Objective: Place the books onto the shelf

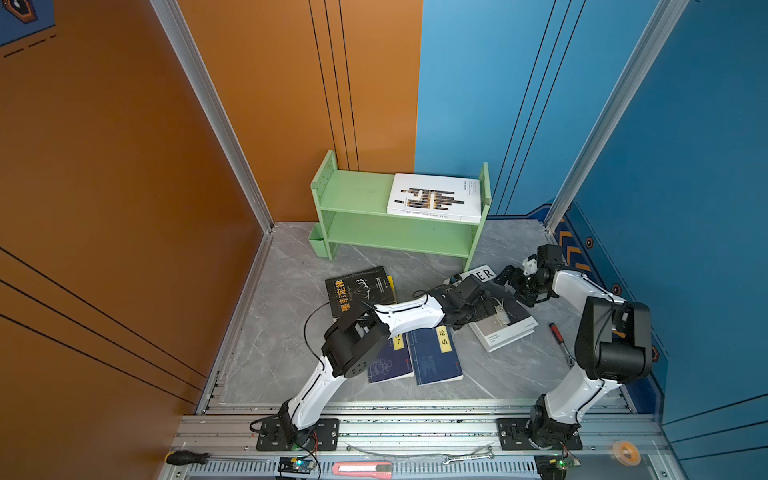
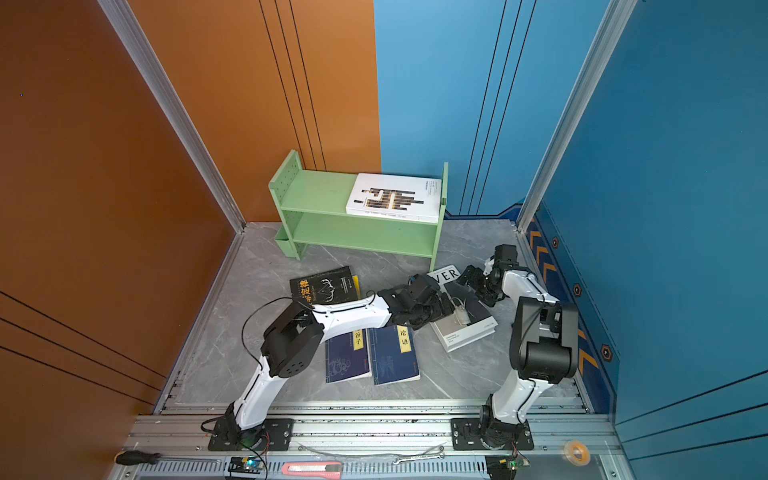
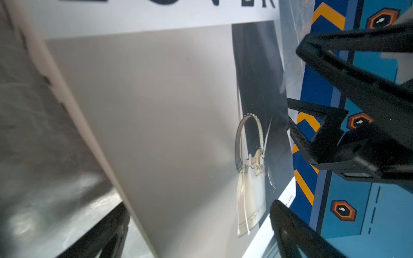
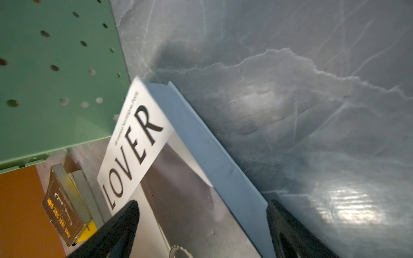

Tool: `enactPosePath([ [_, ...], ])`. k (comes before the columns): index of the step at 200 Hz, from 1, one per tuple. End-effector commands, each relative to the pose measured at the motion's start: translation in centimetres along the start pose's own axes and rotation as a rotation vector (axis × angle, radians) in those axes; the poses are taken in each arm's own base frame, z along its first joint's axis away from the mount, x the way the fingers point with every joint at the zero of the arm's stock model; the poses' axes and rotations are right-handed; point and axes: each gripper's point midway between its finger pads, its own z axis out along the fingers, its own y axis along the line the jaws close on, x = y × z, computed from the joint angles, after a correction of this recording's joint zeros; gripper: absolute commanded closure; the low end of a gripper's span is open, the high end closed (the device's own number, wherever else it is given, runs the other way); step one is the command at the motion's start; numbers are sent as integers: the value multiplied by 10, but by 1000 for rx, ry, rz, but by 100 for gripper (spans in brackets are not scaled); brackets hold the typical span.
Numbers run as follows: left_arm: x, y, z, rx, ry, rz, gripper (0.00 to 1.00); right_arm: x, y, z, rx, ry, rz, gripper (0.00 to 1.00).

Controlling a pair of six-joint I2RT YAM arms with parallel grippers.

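**Two arms converging on one volume.** Left gripper [image 3: 200, 207]: jaws spread wide and released, poised over the cover of the LOVER book [image 1: 505, 332], one finger near each long edge. Right gripper [image 4: 202, 203]: jaws likewise apart, straddling the book's outer edge, one finger above the cover and one beyond the page block, over the table [image 1: 291, 332]. Whether any pad touches the book cannot be told.

The book is large and lies just beside the foot of the shelf [image 1: 357, 195]. This probably explains the paired approach: one gripper to raise an edge, the other to take hold.

**Contents.** The shelf's upper tier carries the black-barred white book [image 1: 434, 195], flat at its right end; the lower tier shows nothing. The inside of the green cup [image 1: 316, 243] on the shelf's side is out of sight. On the table lie the black book [image 1: 359, 289] over a yellow book [image 4: 89, 230], and a navy book [image 1: 434, 357] beside a second navy book [image 1: 388, 365].
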Motion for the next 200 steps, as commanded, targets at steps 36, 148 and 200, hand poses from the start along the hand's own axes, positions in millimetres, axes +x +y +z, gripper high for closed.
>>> enactPosePath([
  [36,-36,-148,-118,535,-100,206,2,80,75,-13,-210,255,31,10],
  [148,-66,-5,-204,228,-278,80,2,150,114,13,-126,274,-98,11],
  [200,-63,92,-218,-68,-261,127,2,142,111,21,-40,227,-124,11],
])
